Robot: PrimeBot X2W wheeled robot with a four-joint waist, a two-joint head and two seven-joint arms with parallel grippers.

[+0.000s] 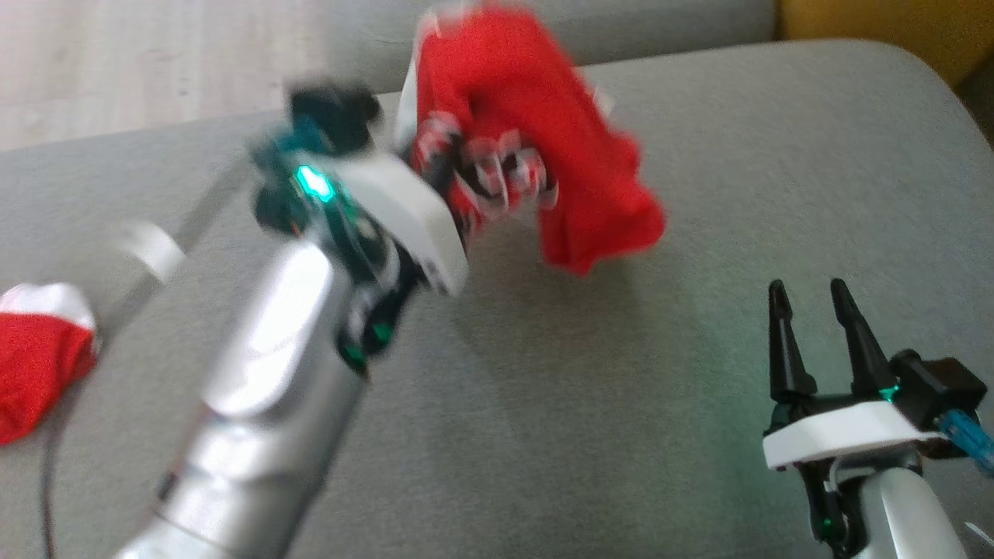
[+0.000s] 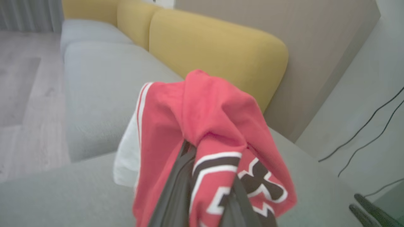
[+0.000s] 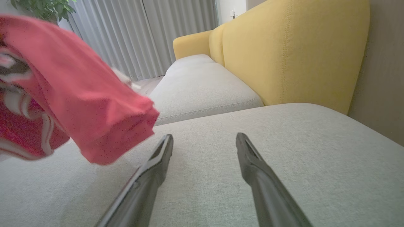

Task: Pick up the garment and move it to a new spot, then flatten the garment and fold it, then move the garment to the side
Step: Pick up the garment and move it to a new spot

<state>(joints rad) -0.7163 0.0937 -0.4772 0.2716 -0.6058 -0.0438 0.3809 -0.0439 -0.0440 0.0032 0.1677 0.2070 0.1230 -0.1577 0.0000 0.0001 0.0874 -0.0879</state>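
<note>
my left gripper point(image 1: 458, 172) is clamped on a bunched red jersey point(image 1: 536, 116) with white and black lettering, holding it up over the far part of the grey sofa cushion point(image 1: 621, 404). my right gripper point(image 1: 808, 289) is released, jaws spread, low at the near right and apart from the jersey. a red and white cloth point(image 1: 39, 349) lies at the cushion's left edge, and a yellow backrest point(image 3: 284, 56) stands behind.

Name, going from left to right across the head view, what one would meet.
A red and white cloth at the edge → left forearm → red garment, held up → right gripper, open.
</note>
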